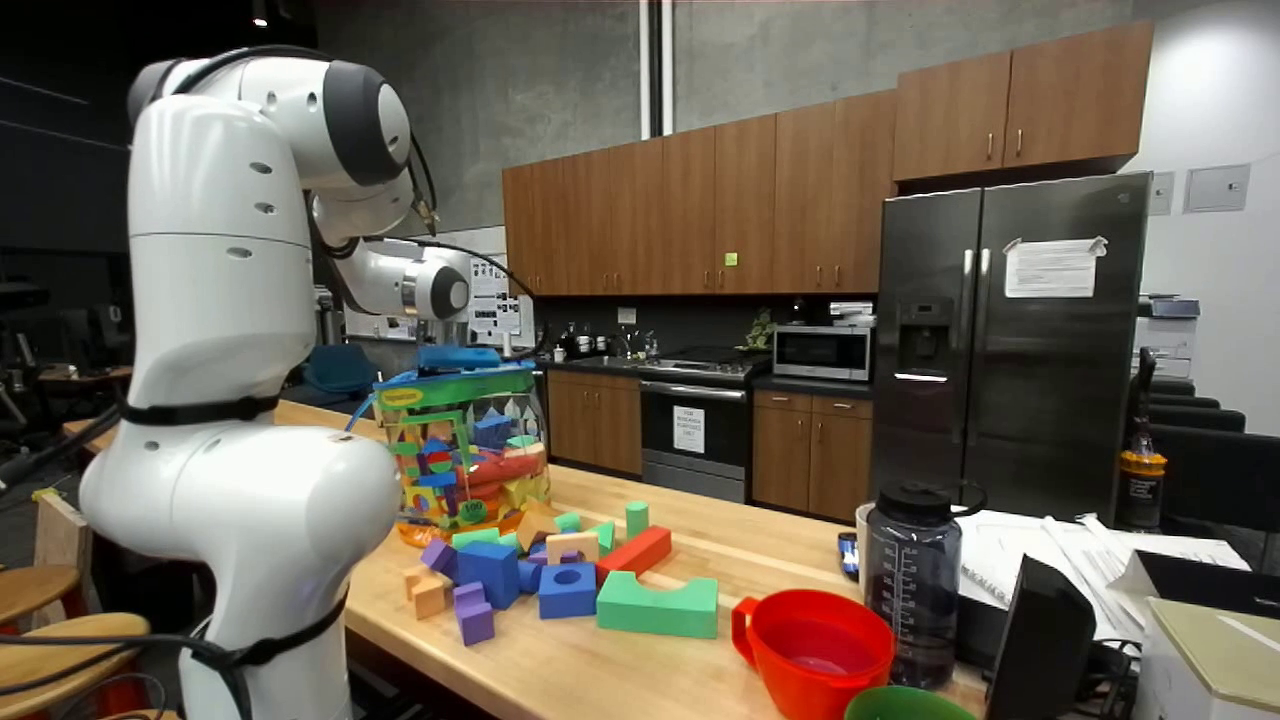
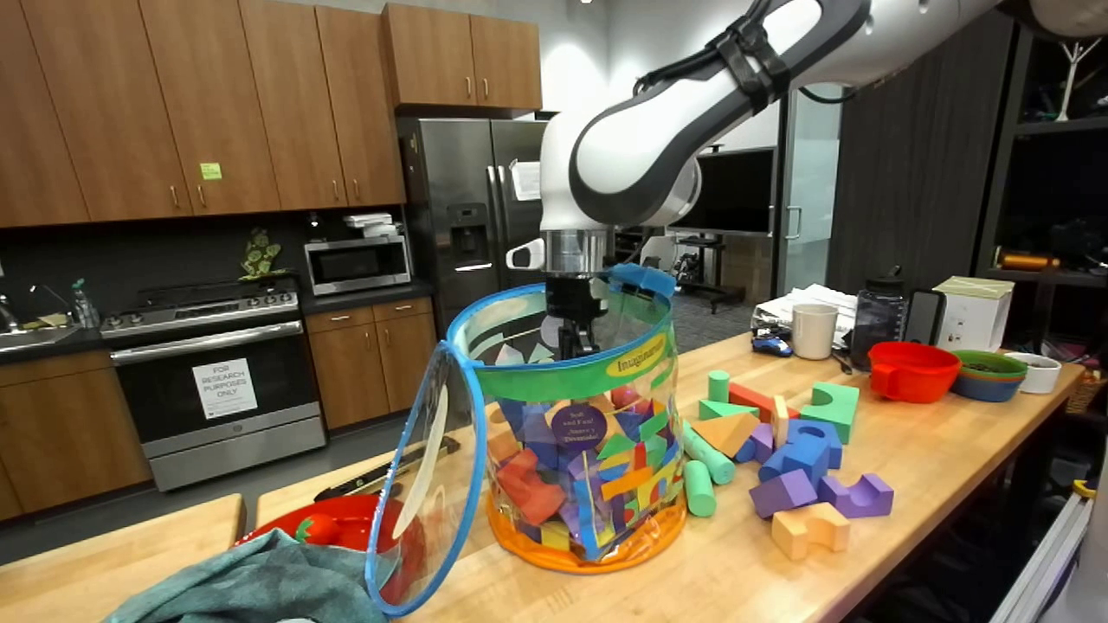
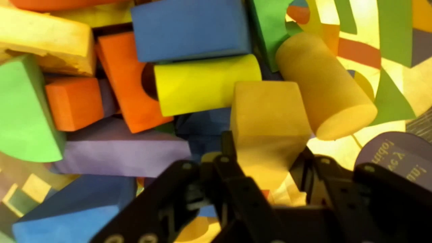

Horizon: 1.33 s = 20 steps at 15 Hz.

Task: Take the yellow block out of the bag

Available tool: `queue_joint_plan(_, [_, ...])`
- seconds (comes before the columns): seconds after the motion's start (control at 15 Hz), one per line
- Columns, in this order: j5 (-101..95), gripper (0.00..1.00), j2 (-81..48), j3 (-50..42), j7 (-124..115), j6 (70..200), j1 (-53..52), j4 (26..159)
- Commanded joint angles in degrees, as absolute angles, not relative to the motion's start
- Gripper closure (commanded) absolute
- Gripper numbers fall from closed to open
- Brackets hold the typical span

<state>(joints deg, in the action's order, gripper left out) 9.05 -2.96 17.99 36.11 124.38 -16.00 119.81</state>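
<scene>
1. Inside the bag (image 2: 537, 382), the claw (image 3: 266, 148) appears to pinch a yellow-tan cube (image 3: 270, 111); probably the grasping step.
2. The target is that cube or the brighter yellow cylinder (image 3: 206, 84) just ahead of the claw; unclear which.
3. Next: settle that, then lift straight up.

Glossy clear plastic bag (image 2: 537, 383), smooth wooden table (image 2: 718, 567); loose blocks (image 1: 660, 615) matt, perhaps foam

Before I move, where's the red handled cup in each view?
In an exterior view: red cup, lower right, in front of the dark bottle.
In an exterior view: red cup at right, left of the green bowl.
Wrist view: not in it.
Landmark in all three: the clear bag; wrist view shows its printed wall.
</scene>
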Motion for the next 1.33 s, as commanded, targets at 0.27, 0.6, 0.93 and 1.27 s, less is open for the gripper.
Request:
queue_joint_plan(0.27, [6.1, 0.85, -0.2, 14.9, 36.4, 117.6, -13.8, 111.0])
queue_joint_plan(0.6, [6.3, 0.85, -1.1, 13.5, 35.8, 102.3, -12.8, 101.9])
queue_joint_plan(0.93, [5.6, 0.85, -2.1, 12.7, 35.0, 91.0, -12.2, 93.8])
queue_joint_plan(1.27, [1.7, 0.85, -0.1, 11.6, 33.7, 93.2, -11.2, 93.6])
